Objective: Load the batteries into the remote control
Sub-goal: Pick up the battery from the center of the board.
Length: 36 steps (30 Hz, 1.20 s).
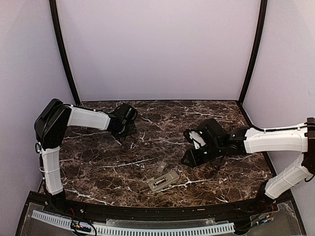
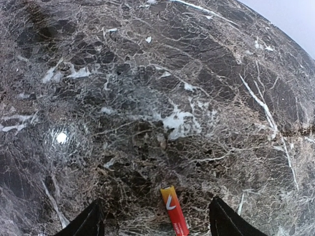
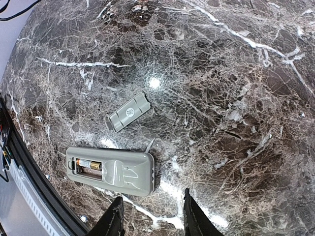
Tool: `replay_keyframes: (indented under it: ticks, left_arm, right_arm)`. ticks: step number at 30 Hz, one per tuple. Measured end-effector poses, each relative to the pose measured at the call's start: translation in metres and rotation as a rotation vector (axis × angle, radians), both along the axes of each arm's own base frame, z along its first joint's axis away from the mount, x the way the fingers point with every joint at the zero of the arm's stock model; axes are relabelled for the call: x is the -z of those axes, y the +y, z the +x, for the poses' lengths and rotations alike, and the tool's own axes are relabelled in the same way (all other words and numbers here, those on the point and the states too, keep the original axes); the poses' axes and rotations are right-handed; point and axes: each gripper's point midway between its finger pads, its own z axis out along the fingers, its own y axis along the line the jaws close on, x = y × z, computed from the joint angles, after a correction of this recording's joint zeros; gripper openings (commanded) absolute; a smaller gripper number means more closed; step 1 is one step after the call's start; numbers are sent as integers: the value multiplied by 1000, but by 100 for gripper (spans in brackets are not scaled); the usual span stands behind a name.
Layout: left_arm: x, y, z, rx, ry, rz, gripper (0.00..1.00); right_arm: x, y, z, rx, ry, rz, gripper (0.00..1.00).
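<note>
One red battery (image 2: 174,210) — white chevron.

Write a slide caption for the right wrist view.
Remote control back-up, one battery loaded, cover lying apart on marble table.

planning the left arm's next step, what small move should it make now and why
Probably lower the left gripper and close it on the red battery, which lies on the table between its open fingers. The remote control lies back up with its cover off, one battery seated and a slot beside it that looks empty.
</note>
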Motion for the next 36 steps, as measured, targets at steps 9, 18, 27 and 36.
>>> replay_keyframes:
  ticks: [9,18,27,36]
  left_arm:
    - [20,1,-4,-23,77,49,69]
    - [23,-2,-9,-41,99,61,51]
    - [27,2,-12,-65,93,67,22]
    - [28,7,-14,-79,84,79,7]
  right_arm:
    - [3,-1,-1,0,5,-5,38]
    - [7,-4,-3,1,12,-13,38]
    - [8,-4,-4,3,15,-14,38]
    - [5,-5,-4,6,11,-6,38]
